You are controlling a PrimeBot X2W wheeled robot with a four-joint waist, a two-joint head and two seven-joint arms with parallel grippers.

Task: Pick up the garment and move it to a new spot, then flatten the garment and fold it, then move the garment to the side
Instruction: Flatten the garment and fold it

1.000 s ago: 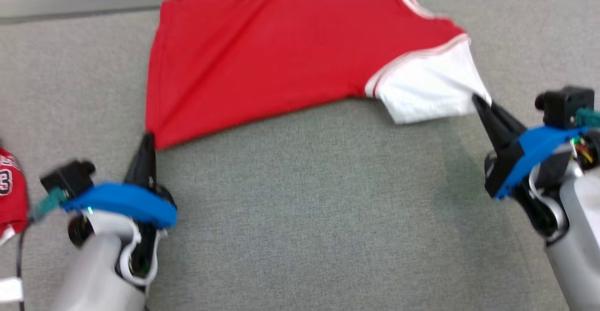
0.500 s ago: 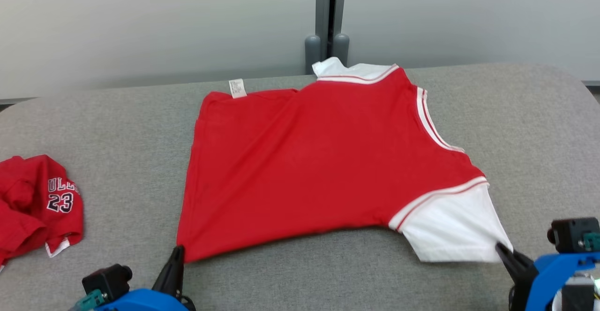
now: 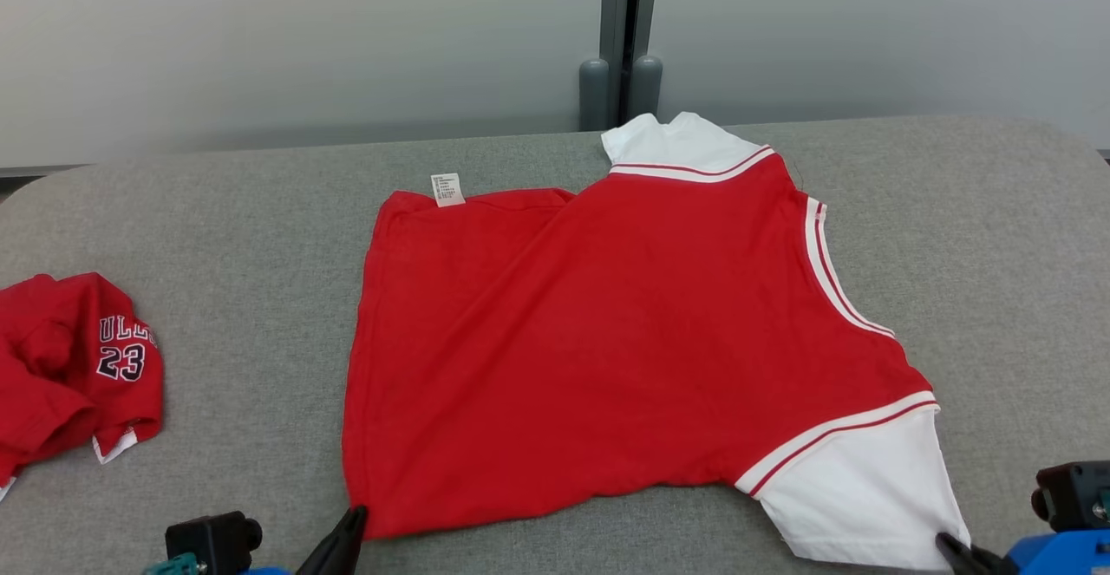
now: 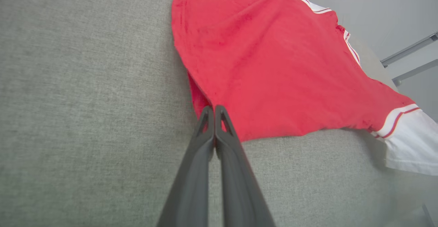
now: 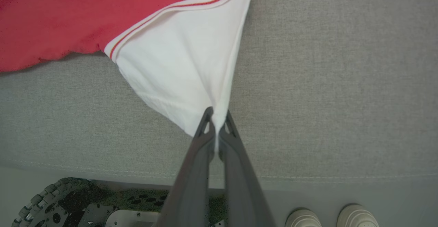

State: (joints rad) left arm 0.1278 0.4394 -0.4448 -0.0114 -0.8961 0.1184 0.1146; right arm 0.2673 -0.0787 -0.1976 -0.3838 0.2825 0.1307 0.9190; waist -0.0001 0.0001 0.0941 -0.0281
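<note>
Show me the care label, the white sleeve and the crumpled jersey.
Care label [image 3: 447, 189], head view, middle of the tag.
White sleeve [image 5: 184, 73], right wrist view, middle of the white cloth.
Crumpled jersey [image 3: 52, 358], head view, red cloth left of its number.

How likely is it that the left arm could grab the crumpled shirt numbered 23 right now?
Probably not. The left gripper is shut on a corner of the big red shirt. The crumpled shirt lies apart on that side, bare table between, so it must let go first.
</note>
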